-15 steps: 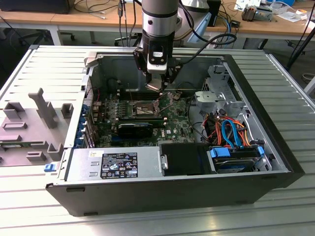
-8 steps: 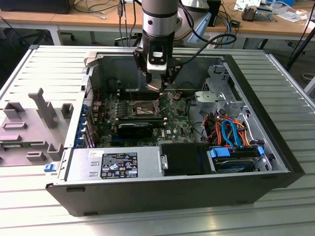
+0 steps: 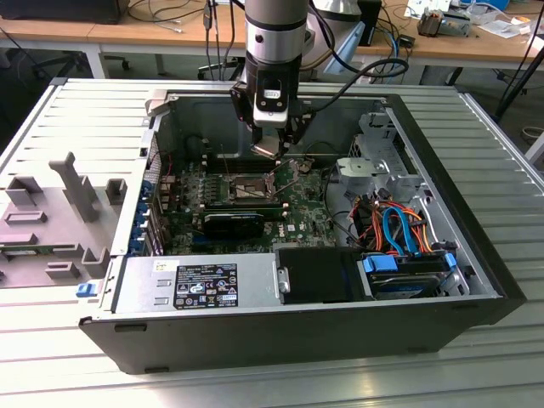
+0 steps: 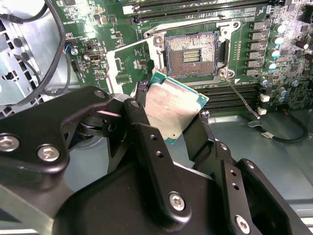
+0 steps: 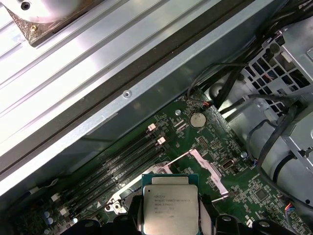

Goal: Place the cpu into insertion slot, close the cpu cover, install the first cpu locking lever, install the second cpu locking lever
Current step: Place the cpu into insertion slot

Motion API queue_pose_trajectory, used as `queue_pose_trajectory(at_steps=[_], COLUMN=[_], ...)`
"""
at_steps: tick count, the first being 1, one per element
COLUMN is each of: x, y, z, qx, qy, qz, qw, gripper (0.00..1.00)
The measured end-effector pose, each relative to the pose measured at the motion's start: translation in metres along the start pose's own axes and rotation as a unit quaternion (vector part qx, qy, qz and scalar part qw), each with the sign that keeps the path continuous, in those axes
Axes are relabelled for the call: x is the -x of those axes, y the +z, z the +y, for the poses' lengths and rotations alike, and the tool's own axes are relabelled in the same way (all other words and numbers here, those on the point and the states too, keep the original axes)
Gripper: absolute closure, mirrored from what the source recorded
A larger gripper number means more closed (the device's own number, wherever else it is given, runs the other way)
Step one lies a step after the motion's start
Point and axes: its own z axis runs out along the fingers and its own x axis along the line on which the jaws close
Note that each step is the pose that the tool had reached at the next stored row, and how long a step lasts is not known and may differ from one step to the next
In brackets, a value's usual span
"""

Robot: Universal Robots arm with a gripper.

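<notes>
Cpu (image 4: 177,111) was clamped between the two black fingers (image 4: 144,132) of the gripper (image 4: 173,117), which were closed on its opposite edges. The chip was tilted and held in the air, with its silver-grey top toward the second wrist camera. It was not in the socket.

The insertion slot (image 4: 193,51) lay just beyond the fingertips, open, with its contact field bare. The cpu cover (image 4: 132,46) was swung up off the slot, to one side of it. A thin locking lever (image 4: 242,98) stuck out from the slot's lower right corner in the second wrist view, unlatched.

The first wrist view showed the cpu (image 5: 170,208) face-on in the gripper (image 5: 170,224), with its green edge showing around the metal lid. Past the chip it showed the raised cover frame (image 5: 205,166), memory slots (image 5: 122,161) and a coin battery (image 5: 197,120), but not the socket recess.

The exterior view showed the whole setup. The gripper (image 3: 274,146) hung inside the open computer case (image 3: 476,255), above the green motherboard (image 3: 297,212). The slot (image 3: 246,189) sat below the gripper and slightly toward the exterior view's left. A power supply (image 3: 195,285) and a blue-bracketed drive (image 3: 408,272) sat well apart from the gripper along the near wall. A grey fixture tray (image 3: 51,221) lay outside the case.
</notes>
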Motion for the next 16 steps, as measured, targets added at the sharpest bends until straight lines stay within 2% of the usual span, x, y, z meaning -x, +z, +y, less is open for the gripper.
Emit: queue_pose_trajectory(at_steps=[16], x=[0.0000], y=[0.0002], z=[0.0000], qx=[0.0001], qy=[0.006], qz=[-0.0005], qw=[1.0000], gripper=[0.45])
